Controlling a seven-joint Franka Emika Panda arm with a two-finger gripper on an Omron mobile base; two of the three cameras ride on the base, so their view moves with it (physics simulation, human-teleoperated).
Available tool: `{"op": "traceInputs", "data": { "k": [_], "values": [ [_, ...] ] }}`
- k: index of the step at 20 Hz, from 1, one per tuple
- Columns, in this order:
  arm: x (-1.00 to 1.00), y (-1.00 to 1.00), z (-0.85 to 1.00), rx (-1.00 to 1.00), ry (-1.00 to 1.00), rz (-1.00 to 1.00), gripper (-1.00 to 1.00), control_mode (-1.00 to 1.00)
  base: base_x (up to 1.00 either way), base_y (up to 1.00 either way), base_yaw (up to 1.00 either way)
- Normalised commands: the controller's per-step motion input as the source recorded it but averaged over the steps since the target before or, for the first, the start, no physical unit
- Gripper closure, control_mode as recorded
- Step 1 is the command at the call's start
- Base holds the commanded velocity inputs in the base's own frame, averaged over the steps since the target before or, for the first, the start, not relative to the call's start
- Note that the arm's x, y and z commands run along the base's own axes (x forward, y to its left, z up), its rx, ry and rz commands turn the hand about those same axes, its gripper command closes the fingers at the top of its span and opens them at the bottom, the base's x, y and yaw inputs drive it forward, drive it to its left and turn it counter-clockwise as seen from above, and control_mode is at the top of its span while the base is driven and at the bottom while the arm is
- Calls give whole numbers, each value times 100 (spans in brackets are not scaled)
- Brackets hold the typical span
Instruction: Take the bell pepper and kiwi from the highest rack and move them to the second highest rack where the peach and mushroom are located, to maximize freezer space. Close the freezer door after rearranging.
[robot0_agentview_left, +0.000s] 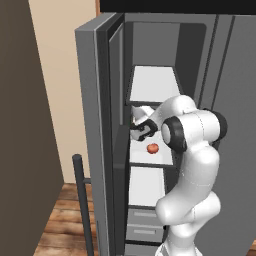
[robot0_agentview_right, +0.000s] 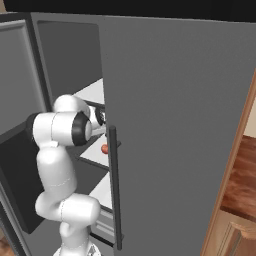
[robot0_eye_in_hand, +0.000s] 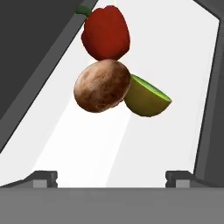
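White shelf (robot0_eye_in_hand: 87, 148) second from the top now carries the bell pepper (robot0_eye_in_hand: 106, 33), mushroom (robot0_eye_in_hand: 102, 85) and kiwi (robot0_eye_in_hand: 146, 97) bunched together; the gripper (robot0_eye_in_hand: 112, 177) hangs open before them, but rearranging isn't done yet; withdrawing and shutting the freezer door (robot0_agentview_left: 95, 140) comes later

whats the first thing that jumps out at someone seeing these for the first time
In the hand view, three pieces of produce bunch together on a white shelf: the dark red bell pepper farthest, the brown mushroom in front of it, the green kiwi beside the mushroom. From the base views, the white arm reaches into the open freezer, near the orange-pink peach.
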Motion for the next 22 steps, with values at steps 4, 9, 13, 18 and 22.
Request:
{"op": "traceInputs", "data": {
  "k": [4, 9, 13, 18, 22],
  "values": [
    [-59, 0, 4, 0, -2, 0, -100, -100, 0, 0, 0],
    [-59, 0, 0, 0, -2, 0, -100, -100, 0, 0, 0],
    [-61, 0, 3, 0, 0, 1, -100, -100, 0, 0, 0],
    [-58, 0, 0, 0, 0, 3, -100, -100, 0, 0, 0],
    [-69, 0, 20, 7, 0, 0, -100, -100, 0, 0, 0]
  ]
}}
